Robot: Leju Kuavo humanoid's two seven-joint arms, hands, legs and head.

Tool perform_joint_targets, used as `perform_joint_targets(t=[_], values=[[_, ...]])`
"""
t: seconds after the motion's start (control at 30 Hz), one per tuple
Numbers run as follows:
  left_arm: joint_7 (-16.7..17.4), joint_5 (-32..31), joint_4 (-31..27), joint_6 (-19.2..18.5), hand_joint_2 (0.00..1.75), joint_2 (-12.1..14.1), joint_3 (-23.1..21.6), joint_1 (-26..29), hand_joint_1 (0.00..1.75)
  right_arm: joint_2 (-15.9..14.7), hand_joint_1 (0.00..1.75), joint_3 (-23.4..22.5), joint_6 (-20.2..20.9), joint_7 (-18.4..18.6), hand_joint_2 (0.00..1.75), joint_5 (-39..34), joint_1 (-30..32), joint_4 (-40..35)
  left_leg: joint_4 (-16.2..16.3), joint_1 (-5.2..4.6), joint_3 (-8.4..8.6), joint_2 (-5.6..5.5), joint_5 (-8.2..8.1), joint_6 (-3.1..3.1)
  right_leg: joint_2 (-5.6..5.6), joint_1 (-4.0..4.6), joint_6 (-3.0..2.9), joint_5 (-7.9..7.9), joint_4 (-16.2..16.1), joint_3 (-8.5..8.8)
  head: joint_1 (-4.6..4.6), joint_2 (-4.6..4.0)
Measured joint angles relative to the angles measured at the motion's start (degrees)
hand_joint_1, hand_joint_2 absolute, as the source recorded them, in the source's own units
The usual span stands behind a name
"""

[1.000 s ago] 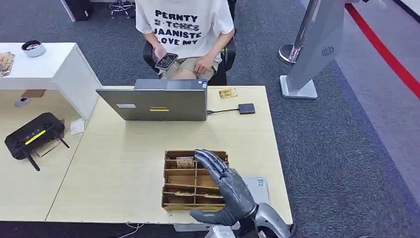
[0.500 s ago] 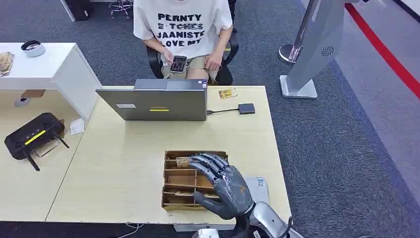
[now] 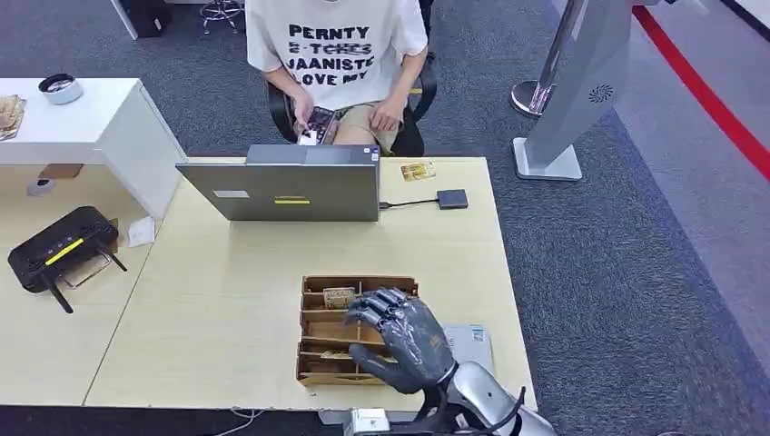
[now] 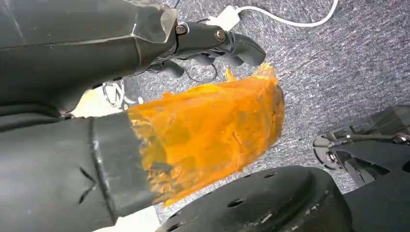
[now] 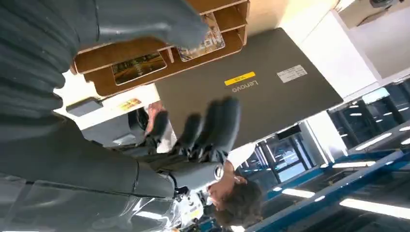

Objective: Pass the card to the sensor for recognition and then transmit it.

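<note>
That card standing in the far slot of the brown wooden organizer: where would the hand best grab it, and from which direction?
Probably by its top edge, coming down from above. The card stands upright in the brown wooden organizer, wooden dividers covering its lower part, so just the upper edge is free to pinch. The right hand hovers over the slots, fingers apart.

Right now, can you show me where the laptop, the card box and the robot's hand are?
laptop (image 3: 281, 191), head view, middle of its grey lid.
card box (image 3: 320, 320), head view, a wooden divider.
right hand (image 3: 404, 338), head view, back of the hand.
</note>
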Motion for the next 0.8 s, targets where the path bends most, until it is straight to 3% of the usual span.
perform_joint_targets(t=[0.07,0.2,0.27,0.3,0.37,0.6,0.77,0.8], values=[[0.00,-0.02,0.02,0.00,0.00,0.00,0.00,0.01,0.00,0.15,0.80,0.13,0.02,0.33,1.75,0.41,-0.40,0.41,0.00,0.00,0.00,0.00,0.00,0.00,0.00,0.00,0.00,0.00,0.00,0.00,0.02,0.00],[-0.09,-0.30,0.00,0.00,0.00,0.00,0.00,0.01,0.00,0.76,0.72,0.55,0.31,1.28,1.75,1.26,-1.16,1.42,0.00,0.00,0.00,0.00,0.00,0.00,0.00,0.00,0.00,0.00,0.00,0.00,0.00,0.00],[-0.09,-0.42,0.00,0.00,0.00,0.00,-0.02,0.01,0.00,1.05,0.82,0.70,0.39,1.88,1.75,2.05,-1.56,1.99,0.00,0.00,0.00,0.00,0.00,0.00,0.00,0.00,0.00,0.00,0.00,0.00,0.00,0.00],[-0.09,-0.44,0.00,0.00,0.00,0.00,0.00,0.00,0.00,1.14,0.98,0.74,0.39,2.03,1.75,2.23,-1.77,2.21,0.00,0.00,0.00,0.00,0.00,0.00,0.00,0.00,0.00,0.00,0.00,0.00,0.02,0.00],[-0.15,-0.59,0.02,0.00,0.00,0.00,0.00,0.00,0.00,1.60,1.03,0.85,0.37,2.73,1.75,2.93,-2.26,3.11,0.00,0.00,0.00,0.00,0.00,0.00,0.00,0.00,0.00,0.00,0.00,0.00,0.00,0.00],[-0.24,-1.03,0.00,-0.02,0.00,0.00,0.00,0.00,0.00,2.49,0.93,0.90,0.39,4.33,1.75,4.20,-4.81,5.97,0.00,0.00,0.00,0.00,0.00,0.00,0.00,0.00,0.00,0.00,0.00,0.00,0.00,0.00],[-0.24,-1.25,0.02,-0.04,0.00,0.00,0.00,0.00,0.00,2.97,0.94,0.50,0.46,5.79,1.75,5.62,-6.16,7.19,0.00,0.00,0.00,0.00,0.00,0.00,0.00,0.00,0.00,0.00,0.00,0.00,0.02,0.00],[-0.24,-1.33,0.00,-0.07,0.00,0.00,-0.02,0.01,0.00,3.06,0.87,0.33,0.48,6.05,1.75,5.81,-6.37,7.39,0.00,0.00,0.00,0.00,0.00,0.00,0.00,0.00,0.00,0.00,0.00,0.00,0.00,0.00]])
